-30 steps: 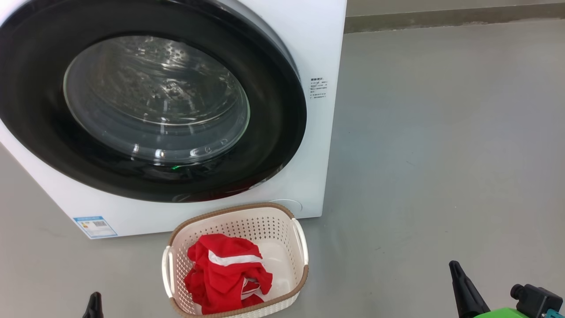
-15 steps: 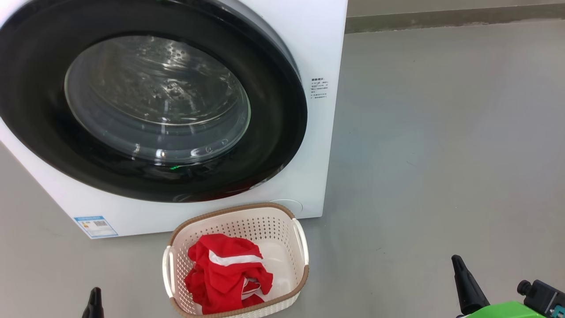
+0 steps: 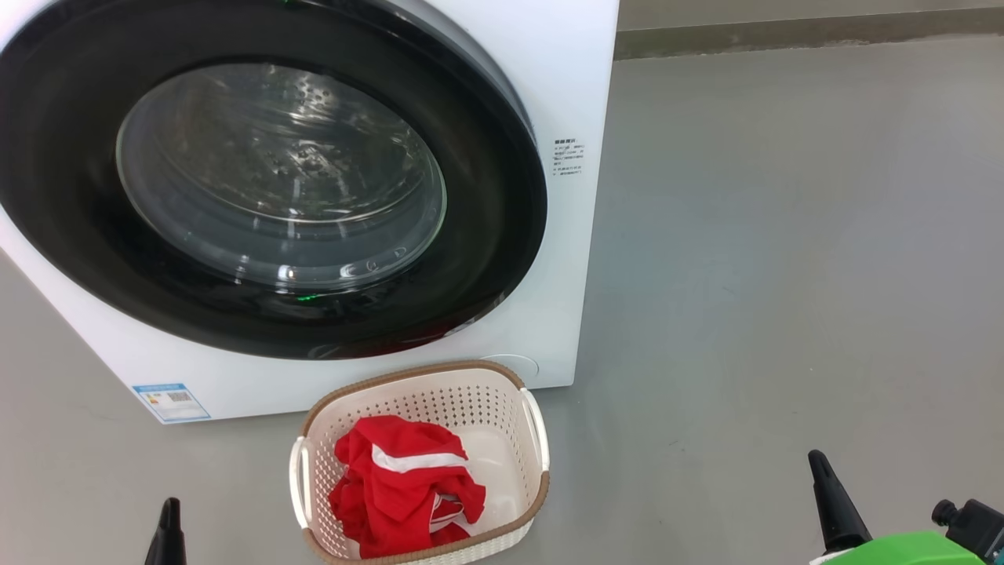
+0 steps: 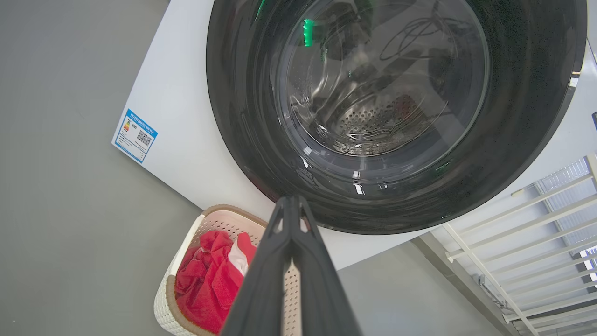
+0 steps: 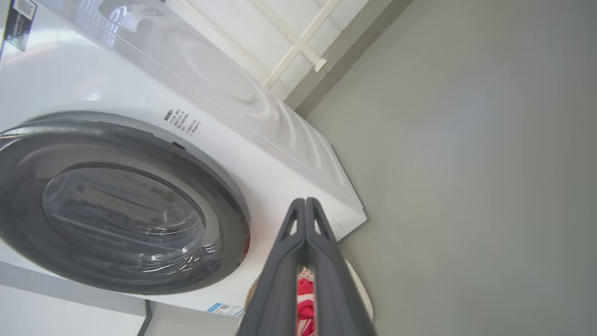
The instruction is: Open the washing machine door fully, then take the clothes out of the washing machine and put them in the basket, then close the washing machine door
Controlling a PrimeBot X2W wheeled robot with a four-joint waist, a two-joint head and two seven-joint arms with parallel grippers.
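Left gripper and right gripper were both pinched closed, empty; clothes in the basket looked soft, light, floppy, best taken at a bunched fold.

Smooth grey floor, darker skirting strip along the far wall, white slatted rack beyond

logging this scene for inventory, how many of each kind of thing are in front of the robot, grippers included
washing machine: 1
basket: 1
heap of red clothes: 1 (number of garments unclear)
grippers: 2, left gripper and right gripper
total: 5
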